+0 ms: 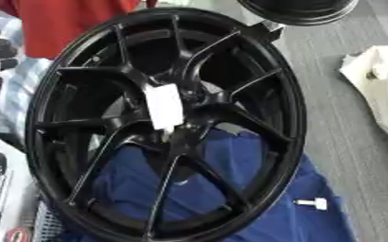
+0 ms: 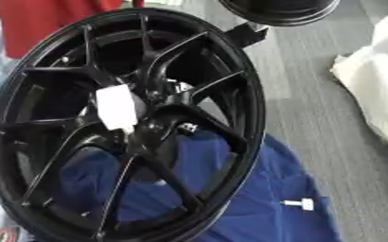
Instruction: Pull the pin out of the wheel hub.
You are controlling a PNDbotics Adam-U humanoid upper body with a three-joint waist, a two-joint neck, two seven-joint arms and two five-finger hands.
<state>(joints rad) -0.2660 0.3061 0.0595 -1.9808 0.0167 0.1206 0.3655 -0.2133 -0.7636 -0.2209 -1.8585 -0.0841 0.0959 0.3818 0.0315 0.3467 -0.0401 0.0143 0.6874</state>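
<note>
Left eye view: black multi-spoke wheel (image 1: 168, 125) fills most of the frame, tilted, rim toward the camera. White rectangular tag (image 1: 164, 106) sits over the hub centre, covering it. Blue cloth (image 1: 313, 222) lies under and behind the lower half of the wheel, showing through the spokes. Small white pin (image 1: 313, 203) lies on its side on the cloth, lower right, just outside the rim and apart from it; it is out of the hub. Grey floor (image 1: 338, 118) to the right, with a white cloth (image 1: 383, 90) at the right edge. Second dark wheel (image 1: 301, 10) at the top edge. Red fabric (image 1: 61, 23) upper left, behind the rim. Part of a robot hand shows at the left edge, but whether the fingers are spread or closed cannot be told. Right eye view: same layout, wheel nearer the left edge. Tag again over the hub. A small pale metal piece (image 2: 187, 127) shows at the hub just right of the tag; too small to identify. Pin on the cloth, lower right, head to the right.
</note>
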